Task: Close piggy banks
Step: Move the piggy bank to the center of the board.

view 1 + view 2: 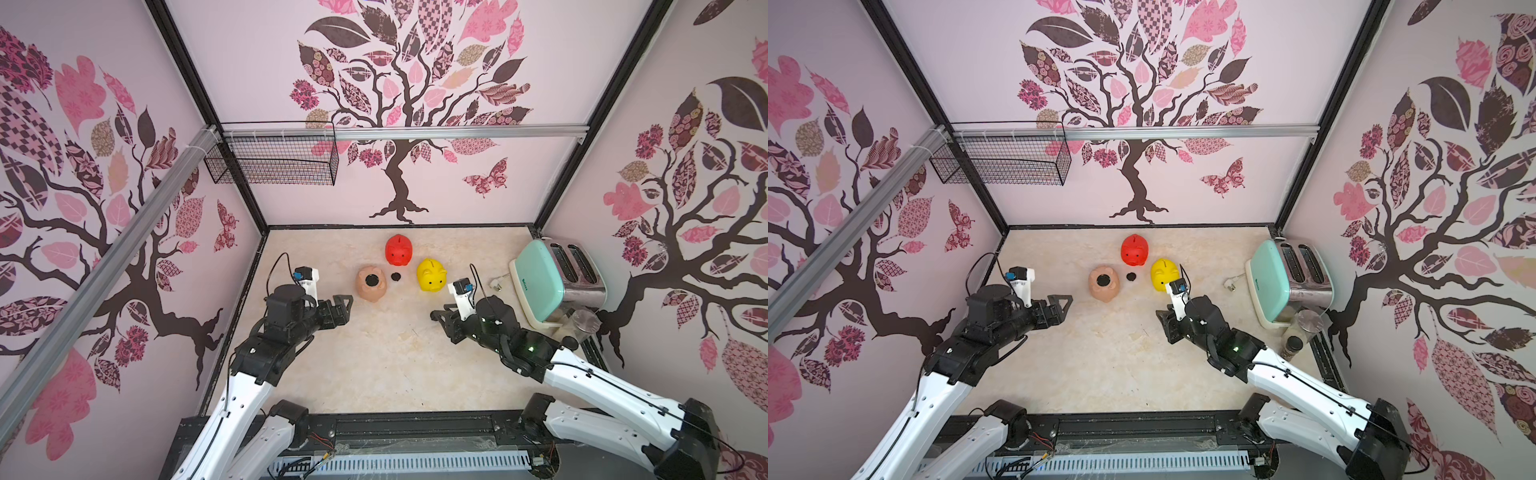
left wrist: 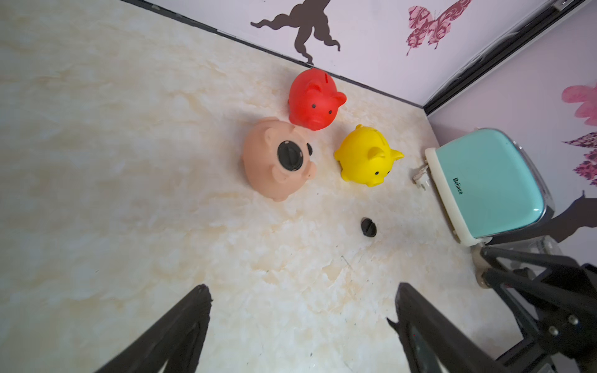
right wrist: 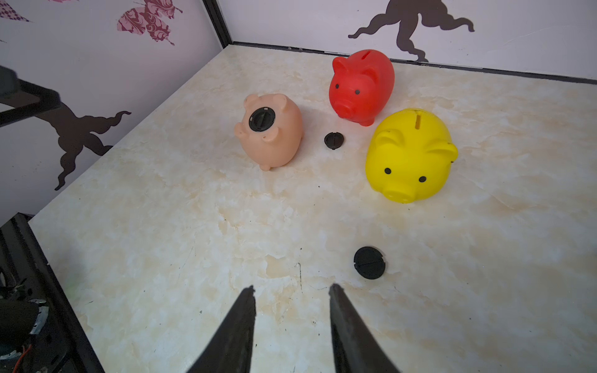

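the left arm [image 1: 249,374] and right arm [image 1: 602,374] reach in from the near side, white lower links rising to black wrists that turn toward each other. the left gripper [image 1: 343,303] points toward the middle, jaws spread wide and empty. the right gripper [image 1: 440,318] faces it, tilted downward, jaws parted more narrowly, fingertips [image 3: 242,316] holding nothing.

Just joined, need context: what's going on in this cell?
Two robot arms are closing piggy banks. The peach pig lies belly up with a black plug in its hole. The red pig and yellow pig stand upright, bellies hidden. Two more lie loose on the table: a middle plug among the pigs and a near plug by the right gripper. It and the left gripper hover open, holding nothing.
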Motion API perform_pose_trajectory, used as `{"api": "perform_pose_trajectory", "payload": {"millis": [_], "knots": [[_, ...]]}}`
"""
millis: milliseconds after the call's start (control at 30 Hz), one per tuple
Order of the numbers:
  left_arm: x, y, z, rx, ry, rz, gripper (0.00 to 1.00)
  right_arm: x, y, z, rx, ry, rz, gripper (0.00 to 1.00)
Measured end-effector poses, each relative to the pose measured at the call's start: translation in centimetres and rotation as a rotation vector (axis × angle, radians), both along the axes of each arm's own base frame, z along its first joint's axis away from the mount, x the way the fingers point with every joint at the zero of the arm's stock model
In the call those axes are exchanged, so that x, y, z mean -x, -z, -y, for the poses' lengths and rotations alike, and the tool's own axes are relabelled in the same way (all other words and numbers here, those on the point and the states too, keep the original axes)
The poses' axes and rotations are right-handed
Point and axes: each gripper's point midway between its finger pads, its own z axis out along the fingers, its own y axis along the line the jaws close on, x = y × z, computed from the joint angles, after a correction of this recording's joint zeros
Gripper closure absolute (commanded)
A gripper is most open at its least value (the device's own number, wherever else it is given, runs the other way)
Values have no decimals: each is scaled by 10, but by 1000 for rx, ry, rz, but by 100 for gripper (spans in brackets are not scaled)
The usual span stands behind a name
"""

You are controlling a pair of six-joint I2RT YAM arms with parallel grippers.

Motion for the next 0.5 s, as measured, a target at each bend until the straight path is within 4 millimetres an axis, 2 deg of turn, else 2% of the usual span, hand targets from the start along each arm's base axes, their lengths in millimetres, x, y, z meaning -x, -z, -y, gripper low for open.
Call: {"api": "perform_pose_trajectory", "payload": {"millis": [133, 233, 500], "knots": [[23, -6, -14, -20, -25, 37, 9, 0, 0, 0, 2, 0, -1, 58], [33, -7, -19, -21, -31, 73, 9, 1, -2, 1, -2, 0, 2, 57], [33, -1, -22, -41, -37, 58, 9, 1, -7, 1, -11, 2, 7, 51]]}}
